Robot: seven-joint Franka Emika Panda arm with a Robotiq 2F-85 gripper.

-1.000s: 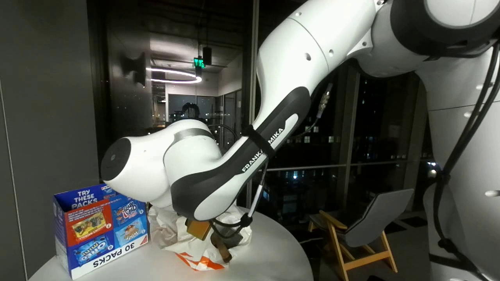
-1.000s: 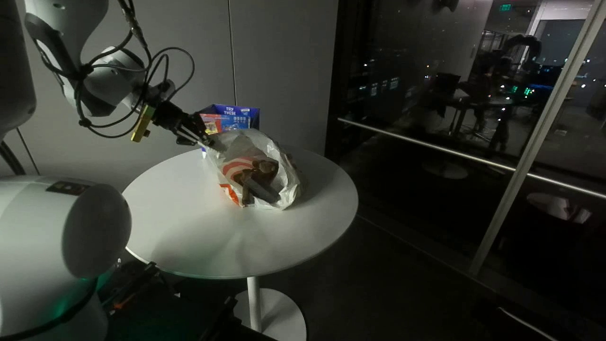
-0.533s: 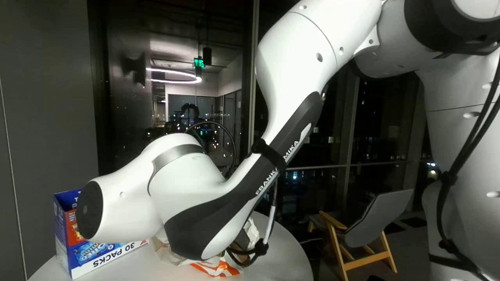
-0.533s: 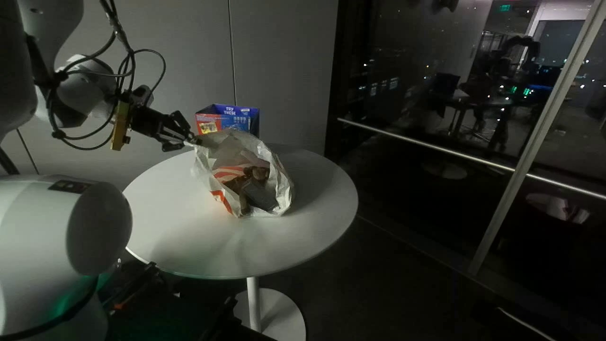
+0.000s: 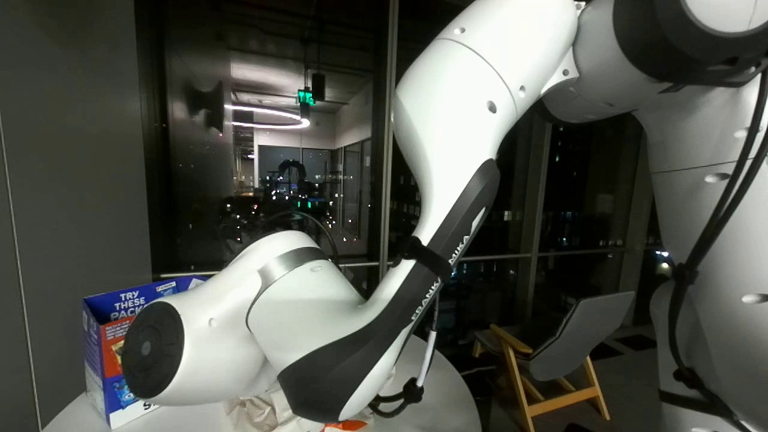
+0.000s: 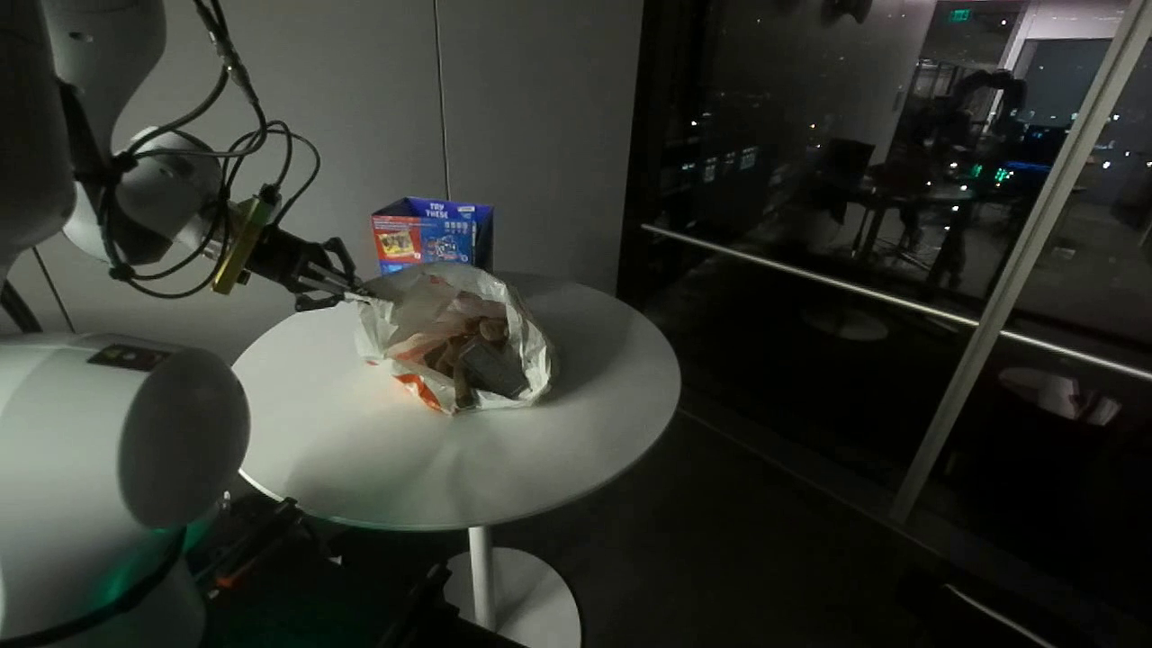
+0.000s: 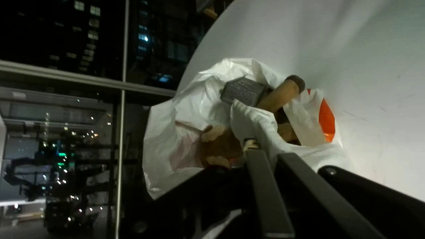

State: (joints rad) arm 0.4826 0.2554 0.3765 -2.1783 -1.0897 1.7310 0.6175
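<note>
One white bag [image 6: 405, 310], marked in orange, sits slumped on the round white table [image 6: 432, 477], its mouth open. Fingers [image 7: 270, 196]: drawn together, with the edge of the bag pinched at their tips (in the wrist view the crumpled film runs down between them). The pinched edge is held above the tabletop; the lower side of the bag rests on it.

Contents observed: a grey block [image 7: 244, 91] with angular faces, near the mouth; a wooden piece [image 7: 280, 94] with a dark end, lying beside the block; a brown item [image 7: 219, 146] deeper inside (its kind cannot be determined).

A blue and red printed box [image 6: 423, 238] stands upright and open-topped on the table, behind the bag in an exterior view, the words TRY THESE legible on it. Whether bag and box touch cannot be told. In an exterior view the white arm [image 5: 324, 312] covers part of the box and most of the bag. A yellow bracket [image 6: 245, 247] is mounted at the wrist. Past the table are a grey chair [image 5: 576, 336] with a wooden frame and tall dark windows [image 5: 486, 282].
</note>
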